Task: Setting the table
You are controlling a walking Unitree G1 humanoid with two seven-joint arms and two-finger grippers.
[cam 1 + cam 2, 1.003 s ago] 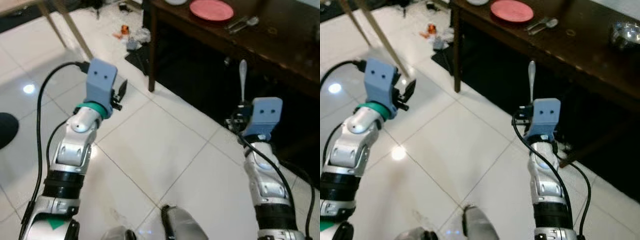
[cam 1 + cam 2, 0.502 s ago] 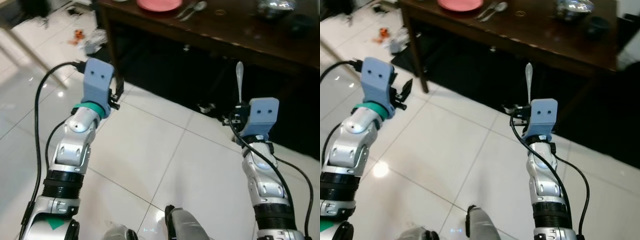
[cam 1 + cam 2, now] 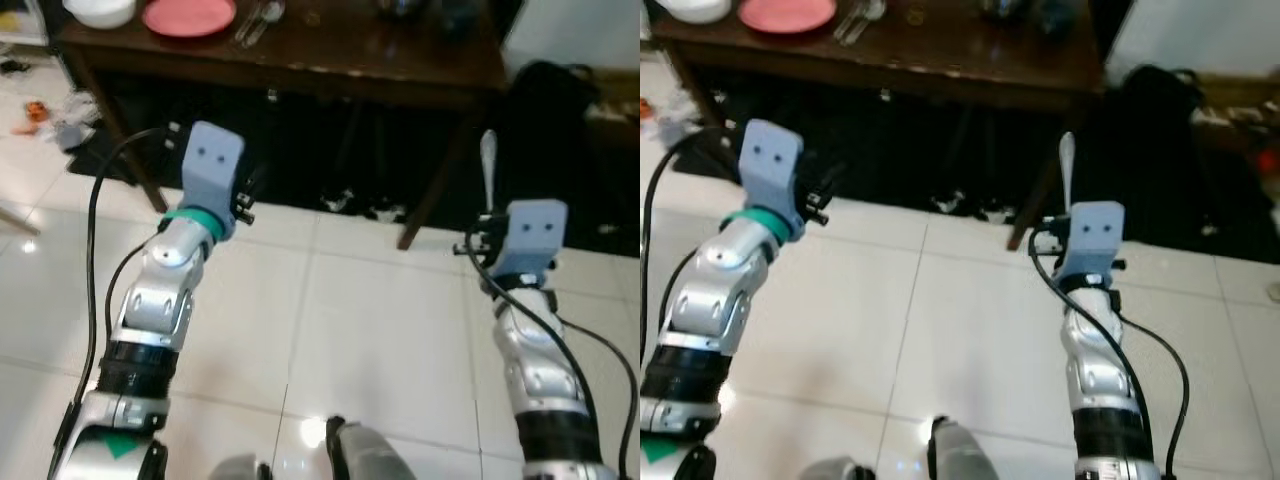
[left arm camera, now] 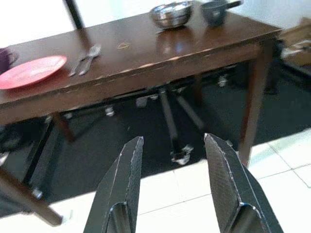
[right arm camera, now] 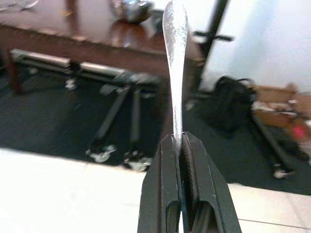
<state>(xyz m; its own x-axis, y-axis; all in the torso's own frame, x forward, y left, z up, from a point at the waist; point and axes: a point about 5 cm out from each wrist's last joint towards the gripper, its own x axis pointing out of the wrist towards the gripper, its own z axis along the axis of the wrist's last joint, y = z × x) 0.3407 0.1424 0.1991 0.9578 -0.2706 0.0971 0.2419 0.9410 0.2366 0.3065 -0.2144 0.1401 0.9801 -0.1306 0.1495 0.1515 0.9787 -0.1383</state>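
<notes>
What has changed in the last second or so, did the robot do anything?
Only the view swung: the dark table now lies straight ahead, so the robot has turned toward it. The right gripper still clamps the upright utensil; the left gripper stays open and empty. The pink plate lies untouched.

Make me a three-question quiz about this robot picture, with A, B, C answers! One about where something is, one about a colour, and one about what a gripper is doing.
1. Where is the plate?
A. on the brown table
B. on the floor
C. in the left gripper

2. What colour is the plate?
A. green
B. pink-red
C. black

3. What is the right gripper doing?
A. hanging open
B. gripping a cup
C. shut on a silver utensil

Answers:
1. A, the plate lies on the tabletop beside some cutlery.
2. B, it shows pink-red against the dark wood.
3. C, the two black fingers are closed on the utensil, which sticks straight up, while the left gripper is open and holds nothing.
</notes>
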